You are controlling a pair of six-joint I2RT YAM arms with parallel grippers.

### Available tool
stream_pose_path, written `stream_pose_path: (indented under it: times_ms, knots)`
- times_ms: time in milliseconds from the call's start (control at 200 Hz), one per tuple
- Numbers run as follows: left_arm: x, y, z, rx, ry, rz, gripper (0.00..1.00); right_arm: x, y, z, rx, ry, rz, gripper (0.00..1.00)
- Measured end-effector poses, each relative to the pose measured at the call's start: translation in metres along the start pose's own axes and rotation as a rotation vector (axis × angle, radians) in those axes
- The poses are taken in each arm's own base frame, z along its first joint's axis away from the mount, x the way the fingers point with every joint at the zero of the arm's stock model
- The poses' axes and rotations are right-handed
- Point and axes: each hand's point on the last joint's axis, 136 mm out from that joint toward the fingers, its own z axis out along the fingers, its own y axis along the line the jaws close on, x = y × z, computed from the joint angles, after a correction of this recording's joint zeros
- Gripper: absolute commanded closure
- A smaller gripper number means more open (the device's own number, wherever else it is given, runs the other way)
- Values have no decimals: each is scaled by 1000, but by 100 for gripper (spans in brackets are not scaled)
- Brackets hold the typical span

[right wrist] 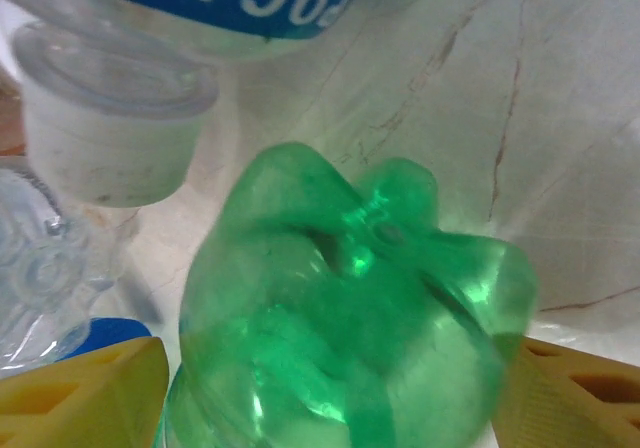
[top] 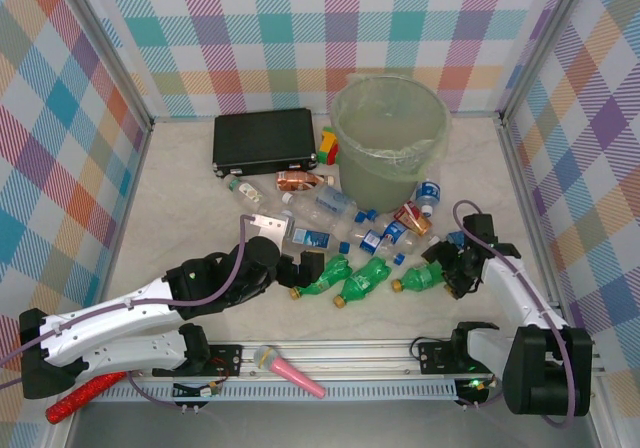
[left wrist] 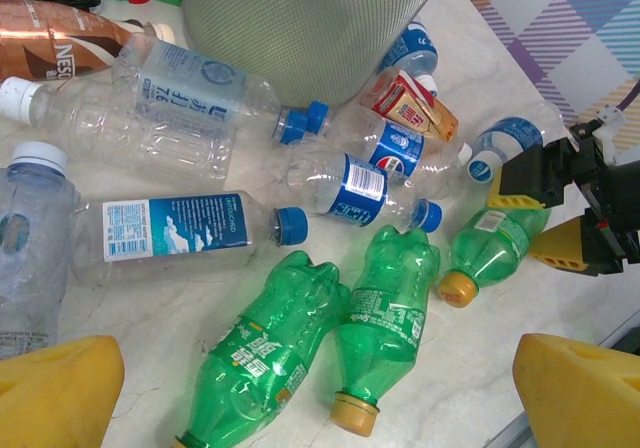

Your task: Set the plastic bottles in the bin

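Green bottle (right wrist: 350, 298) straddled at its base by the right gripper (right wrist: 340, 408); nothing looks binned yet.
Plastic bottles (top: 330, 208) lie strewn on the tabletop (top: 180, 198) just below the bin (top: 385, 153) at upper centre (no bottle visible inside). Left gripper (top: 300, 266) hovers beside them, fingers spread wide; whether the right fingers (right wrist: 80, 393) already pinch, I cannot tell. Top view looks into the bin; left wrist view catches labels and the right gripper flanking that bottle.
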Motion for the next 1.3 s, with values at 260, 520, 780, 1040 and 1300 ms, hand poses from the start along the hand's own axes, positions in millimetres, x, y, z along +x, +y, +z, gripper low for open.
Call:
stream_pose_path:
  times_ms: [260, 520, 780, 1040, 1300]
  knots:
    - [0, 1, -2, -1, 1, 0, 0, -1, 1, 6, -22, -5, 14, 32]
    - [1, 3, -4, -7, 7, 4, 0, -2, 3, 5, -41, -20, 11, 40]
    - [-4, 6, -11, -12, -13, -1, 0, -2, 9, -29, -117, -123, -34, 43]
    - [-10, 9, -14, -32, -34, -3, 0, -14, 46, -107, -242, -288, -152, 40]
    - [-24, 10, -21, -52, -76, -11, 1, -34, 114, -217, -417, -478, -277, 40]
